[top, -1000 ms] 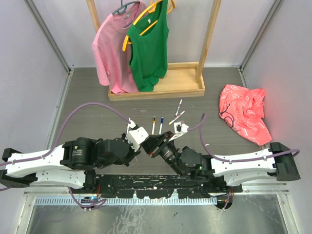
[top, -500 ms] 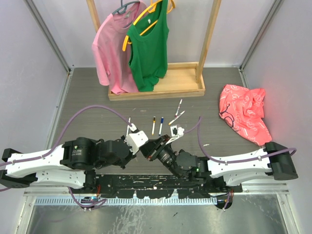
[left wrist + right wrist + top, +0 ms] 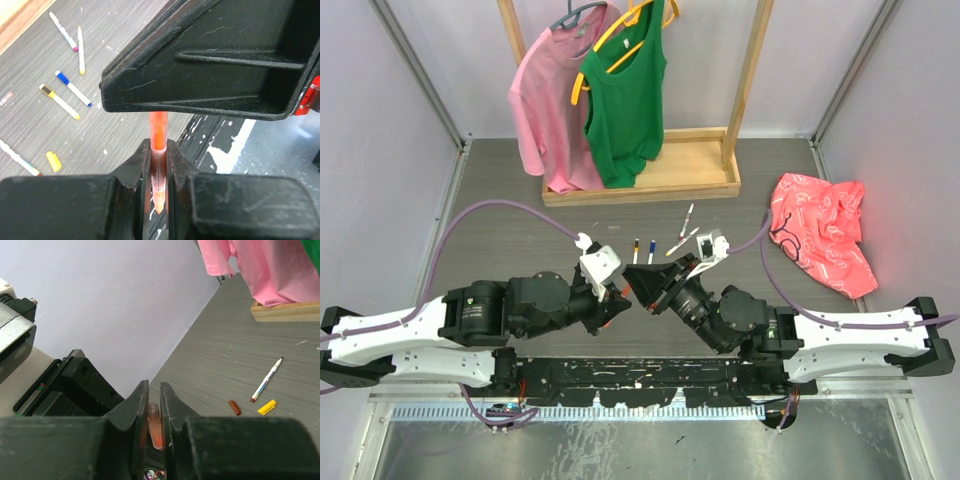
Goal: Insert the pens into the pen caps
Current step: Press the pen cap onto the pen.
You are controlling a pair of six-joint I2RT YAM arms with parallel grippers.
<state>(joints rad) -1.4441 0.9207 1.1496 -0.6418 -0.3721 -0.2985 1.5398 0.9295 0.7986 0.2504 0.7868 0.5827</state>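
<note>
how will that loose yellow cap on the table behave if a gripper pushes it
The yellow cap looks small, short and plastic, so probably light and stiff. Lying on its side on the table, it would likely skid or roll away rather than tip.

No legible text — none anywhere

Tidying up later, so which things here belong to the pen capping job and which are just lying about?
Job: orange pen in left gripper, orange cap in right gripper, loose pens, yellow cap, brown cap.
Lying about: pink shirt, green top, wooden rack, red cloth.
</note>
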